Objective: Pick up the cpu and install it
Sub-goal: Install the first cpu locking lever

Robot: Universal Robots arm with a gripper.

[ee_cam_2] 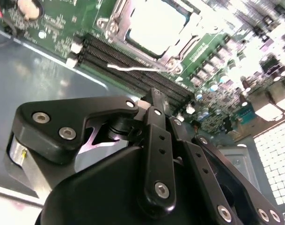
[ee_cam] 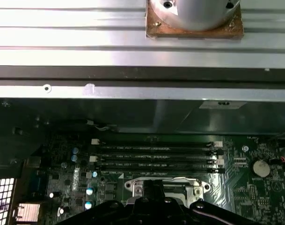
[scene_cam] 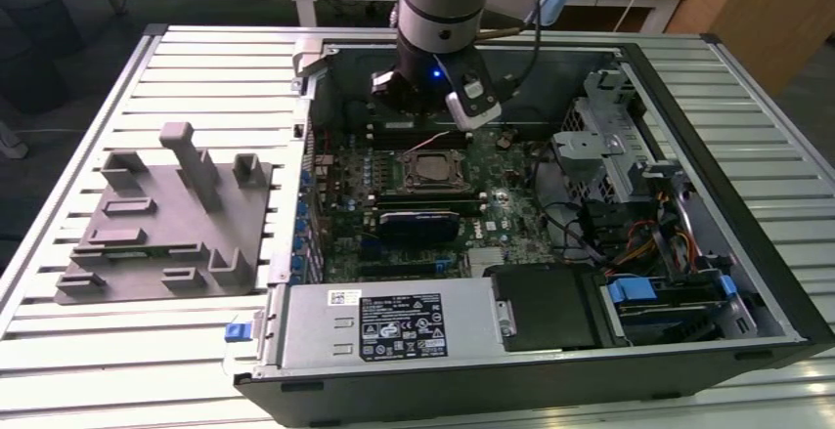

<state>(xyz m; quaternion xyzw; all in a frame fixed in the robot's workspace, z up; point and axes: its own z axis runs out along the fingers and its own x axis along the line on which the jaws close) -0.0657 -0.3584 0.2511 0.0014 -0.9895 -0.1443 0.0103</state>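
Gripper (scene_cam: 425,116) hangs inside the open computer case (scene_cam: 522,390) on the slatted table (scene_cam: 196,67), above the memory slots (ee_cam: 156,154) beside the socket frame (ee_cam_2: 115,23). Its jaws are clenched, with nothing between them. The cpu (ee_cam_2: 156,21) lies flat within that frame on the motherboard (scene_cam: 509,224), apart from the gripper.

no readable print
the label (scene_cam: 402,325) on the power supply (scene_cam: 313,336) carries print too small to make out.
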